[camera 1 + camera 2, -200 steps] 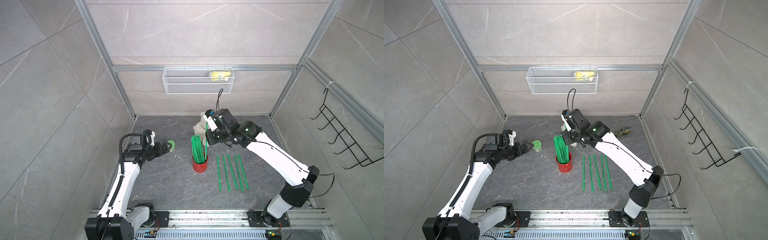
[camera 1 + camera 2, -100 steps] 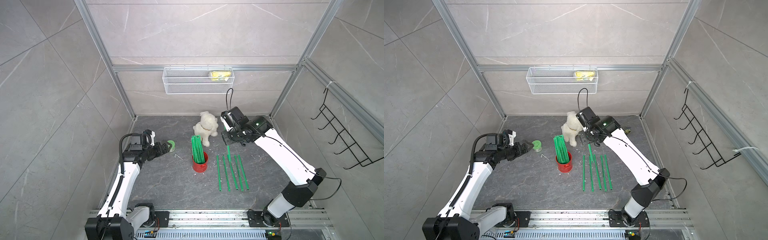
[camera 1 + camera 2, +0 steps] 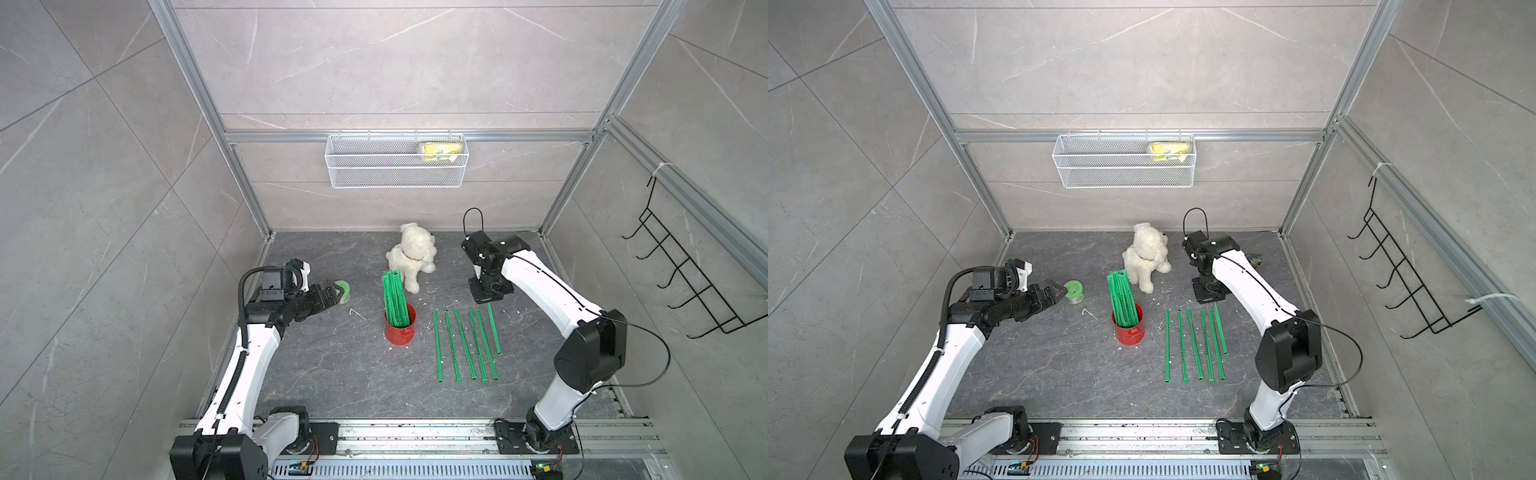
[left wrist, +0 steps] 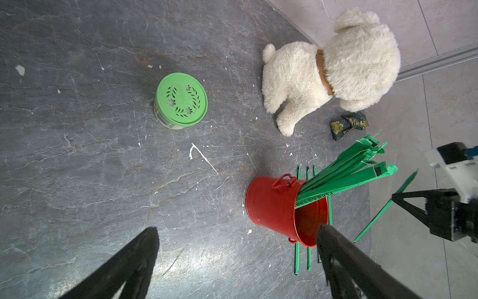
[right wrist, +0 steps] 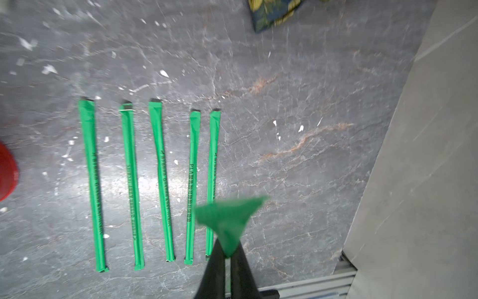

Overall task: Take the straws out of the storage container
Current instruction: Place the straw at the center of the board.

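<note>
Five bright-green wrapped straws [image 3: 465, 345] lie in a row on the dark stone floor [image 3: 332, 374], lower right of centre. The right gripper [image 5: 227, 255], pinched shut, holds a sixth straw [image 3: 494, 329] beside them. A thick bundle [image 3: 395, 299], still to remove, stands in the small red metal can [image 3: 399, 334] at centre. The left gripper [image 4: 237, 227] gapes wide, empty. The bundle's count is unclear.

**Right gripper [image 5: 227, 255] pinches a blurred green straw [image 5: 229, 220] above the dark stone floor [image 5: 297, 168].**
Five more straws [image 5: 161, 181] lie in a nearly parallel row, the two nearest the gripper close together. An edge of the red storage container [image 5: 6, 172] shows beside them, and a floral fabric pouch [image 5: 274, 11] lies beyond.
</note>
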You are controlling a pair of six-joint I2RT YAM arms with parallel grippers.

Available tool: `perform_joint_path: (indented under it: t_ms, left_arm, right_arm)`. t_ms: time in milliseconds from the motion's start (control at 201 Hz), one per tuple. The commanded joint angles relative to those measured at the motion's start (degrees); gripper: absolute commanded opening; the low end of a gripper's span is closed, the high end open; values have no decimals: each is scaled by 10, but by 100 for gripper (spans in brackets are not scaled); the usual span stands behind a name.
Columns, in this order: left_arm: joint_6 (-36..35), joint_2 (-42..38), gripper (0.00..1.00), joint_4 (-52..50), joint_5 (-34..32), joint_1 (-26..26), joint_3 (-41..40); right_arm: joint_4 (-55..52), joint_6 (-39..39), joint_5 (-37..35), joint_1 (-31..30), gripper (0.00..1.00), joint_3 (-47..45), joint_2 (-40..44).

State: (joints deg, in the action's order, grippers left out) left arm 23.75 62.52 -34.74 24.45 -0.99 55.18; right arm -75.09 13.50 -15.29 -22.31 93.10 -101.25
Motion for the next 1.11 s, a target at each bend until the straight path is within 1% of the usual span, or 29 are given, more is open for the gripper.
perform_joint_path:
  t_ms: [0,164,348,657,1100]
  left_arm:
    - [-14,-6,100,-8,14,0,23]
    - [-14,-3,100,-8,17,-1,23]
    - [-14,-6,100,-7,15,-1,23]
    - [-14,-5,100,-7,17,-1,23]
    - [-14,-2,100,-7,18,-1,23]
  right_arm:
    - [-14,11,-11,9,8,-15,-28]
    - [-12,9,-11,21,9,-27,-64]
    - [5,7,9,38,10,-48,-94]
    - [34,6,26,60,11,-72,-132]
    - [56,3,36,75,13,-70,-171]
